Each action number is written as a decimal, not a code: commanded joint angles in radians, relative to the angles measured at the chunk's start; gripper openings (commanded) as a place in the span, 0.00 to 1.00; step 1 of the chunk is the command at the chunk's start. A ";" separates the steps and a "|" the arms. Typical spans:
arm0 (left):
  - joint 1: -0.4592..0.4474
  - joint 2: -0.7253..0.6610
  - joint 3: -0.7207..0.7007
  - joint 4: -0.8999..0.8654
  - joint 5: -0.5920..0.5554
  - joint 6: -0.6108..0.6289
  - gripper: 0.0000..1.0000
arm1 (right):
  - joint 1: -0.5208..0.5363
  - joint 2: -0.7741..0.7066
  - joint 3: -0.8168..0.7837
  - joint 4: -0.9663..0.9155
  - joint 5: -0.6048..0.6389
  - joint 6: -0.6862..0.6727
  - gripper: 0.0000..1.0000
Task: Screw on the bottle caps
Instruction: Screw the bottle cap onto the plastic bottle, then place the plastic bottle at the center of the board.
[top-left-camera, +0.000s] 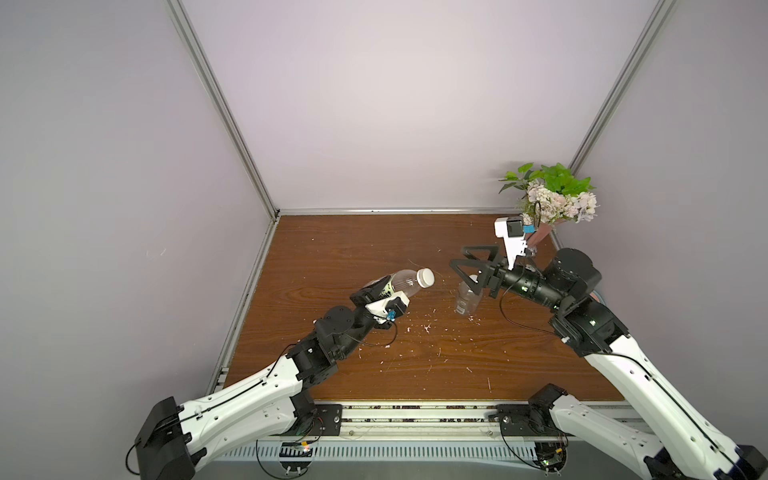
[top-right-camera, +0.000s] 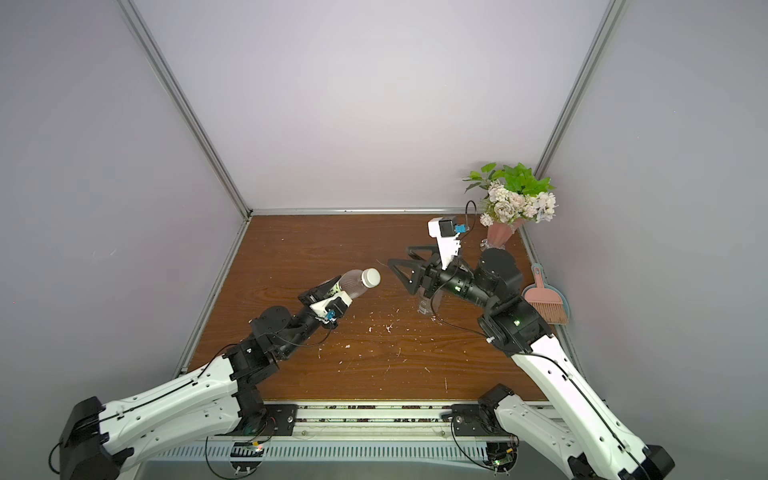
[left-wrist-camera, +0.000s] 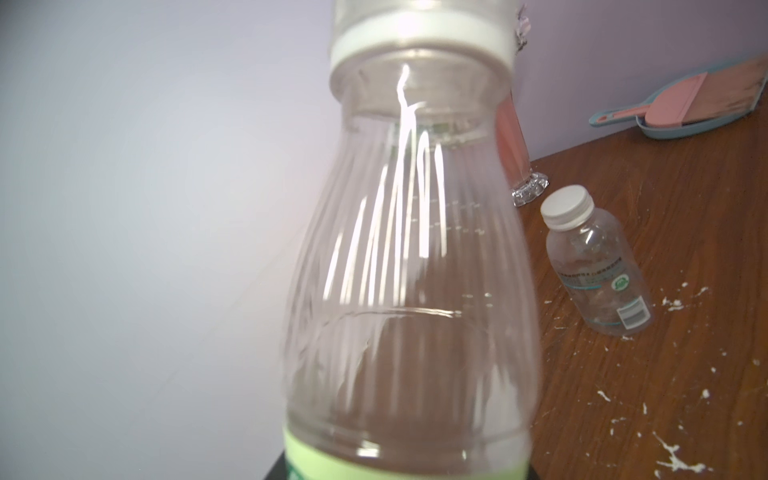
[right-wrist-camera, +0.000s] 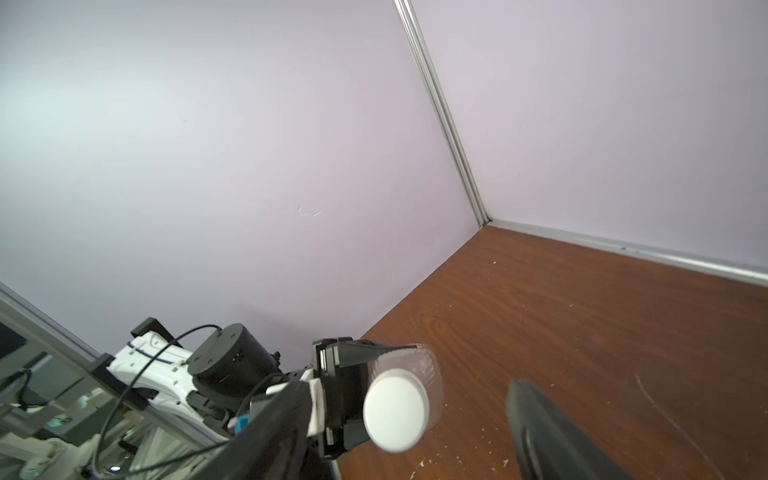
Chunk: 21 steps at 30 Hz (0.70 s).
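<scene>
Bottle caps: both sit on their necks; how tightly they are threaded can't be told. First cap (top-left-camera: 424, 277) tops the green-labelled bottle (top-left-camera: 405, 283), which is off the surface (top-left-camera: 332, 257), tilted close to horizontal, cap end pointing at the right end effector (top-left-camera: 459, 257). Second cap (left-wrist-camera: 566, 206) is on the nearly bare bottle (left-wrist-camera: 598, 270), which stands upright on the wood with a small bluish-grey label and a barcode patch. In both top views that bottle sits under the right arm's wrist, partly hidden by it. Left end effector (top-left-camera: 384, 293) is clamped around the green label band and carries the bottle in the air. In the left wrist view the clear ribbed body fills the frame, and the jaws themselves just show at the bottom edge. Right end effector is spread wide and empty, its tips just short of the first cap with a visible gap in both top views. In the right wrist view one finger (right-wrist-camera: 540, 432) is a dark blur beside the cap's white face. White crumbs (top-left-camera: 426, 328) are scattered over the middle and near part of the surface. A pink vase (top-right-camera: 500, 232) of flowers stands in the far right corner. A pink brush in a blue dustpan (top-right-camera: 544, 299) lies along the right edge.
</scene>
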 joint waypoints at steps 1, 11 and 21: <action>-0.007 -0.011 0.060 0.092 0.040 -0.185 0.46 | 0.017 -0.024 -0.066 0.115 0.037 -0.083 0.83; -0.008 0.030 0.037 0.223 0.121 -0.435 0.48 | 0.207 -0.023 -0.108 0.159 0.228 -0.282 0.86; -0.008 0.069 0.029 0.186 0.218 -0.487 0.48 | 0.267 0.032 -0.106 0.230 0.330 -0.330 0.85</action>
